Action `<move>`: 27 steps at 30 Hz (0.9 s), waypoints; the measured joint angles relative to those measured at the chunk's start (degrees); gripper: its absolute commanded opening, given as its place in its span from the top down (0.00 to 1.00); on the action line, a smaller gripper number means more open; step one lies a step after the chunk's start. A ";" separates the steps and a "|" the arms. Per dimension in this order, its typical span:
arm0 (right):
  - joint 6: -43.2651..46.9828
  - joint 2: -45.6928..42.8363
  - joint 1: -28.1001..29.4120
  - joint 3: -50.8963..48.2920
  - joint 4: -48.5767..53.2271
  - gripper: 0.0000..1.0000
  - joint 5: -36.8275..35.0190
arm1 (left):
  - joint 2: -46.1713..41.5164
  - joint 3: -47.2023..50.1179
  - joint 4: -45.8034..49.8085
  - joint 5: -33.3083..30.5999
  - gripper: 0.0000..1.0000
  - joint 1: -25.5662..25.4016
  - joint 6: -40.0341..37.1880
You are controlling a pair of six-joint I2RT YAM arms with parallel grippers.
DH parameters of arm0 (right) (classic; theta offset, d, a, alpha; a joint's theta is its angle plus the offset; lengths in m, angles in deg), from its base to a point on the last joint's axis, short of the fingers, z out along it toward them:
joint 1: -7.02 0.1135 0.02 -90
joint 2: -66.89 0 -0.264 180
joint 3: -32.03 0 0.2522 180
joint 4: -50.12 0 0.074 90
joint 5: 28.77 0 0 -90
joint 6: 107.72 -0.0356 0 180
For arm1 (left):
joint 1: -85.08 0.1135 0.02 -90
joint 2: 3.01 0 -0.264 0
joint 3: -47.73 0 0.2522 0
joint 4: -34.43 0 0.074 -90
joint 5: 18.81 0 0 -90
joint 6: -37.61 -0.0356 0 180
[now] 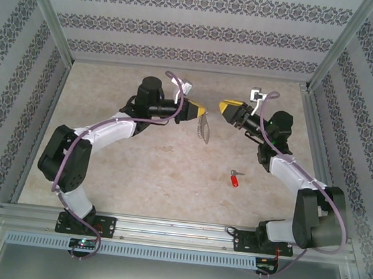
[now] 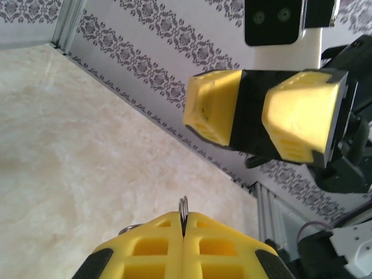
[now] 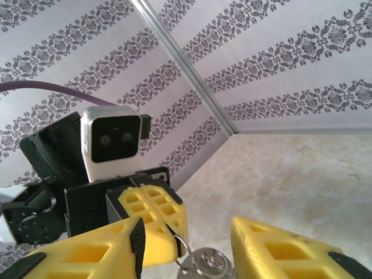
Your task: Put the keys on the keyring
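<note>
The keyring [image 1: 204, 129] hangs from my left gripper [image 1: 203, 112], which is shut on its top edge above the middle of the table. In the left wrist view the thin silver wire of the keyring [image 2: 183, 204] sticks up between the closed yellow fingers [image 2: 151, 244]. My right gripper [image 1: 223, 107] faces it a short way to the right, open and holding nothing. In the right wrist view the keyring [image 3: 185, 243] and a round silvery piece [image 3: 207, 264] on it hang between my open right gripper [image 3: 189, 247] fingers. A key with a red head [image 1: 235, 179] lies on the table, nearer the right arm.
Patterned walls with metal corner posts [image 1: 49, 16] enclose the beige table [image 1: 114, 178] on three sides. A metal rail [image 1: 176, 232] runs along the near edge by the arm bases. The two wrists are close together at mid-table.
</note>
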 measured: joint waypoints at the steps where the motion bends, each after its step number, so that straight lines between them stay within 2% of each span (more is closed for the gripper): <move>1: -0.09 -0.28 -0.11 -0.24 0.07 0.56 0.04 | -0.44 -1.05 2.78 -0.02 1.00 -0.02 -2.58; 7: -0.37 -0.61 -0.11 -0.59 0.24 0.56 1.66 | -2.12 -7.50 15.65 0.35 1.00 -0.02 -15.80; 12: -0.35 -0.55 0.63 -0.57 0.20 0.56 4.31 | -2.21 -10.29 22.60 2.47 1.00 -0.02 -22.47; 18: -0.33 0.70 3.02 -0.31 0.24 0.57 6.86 | -2.08 -12.15 26.36 5.31 1.00 -0.02 -25.62; 27: -0.31 1.64 3.72 0.46 0.24 0.61 7.91 | -1.70 -12.22 27.45 7.13 1.00 -0.02 -25.99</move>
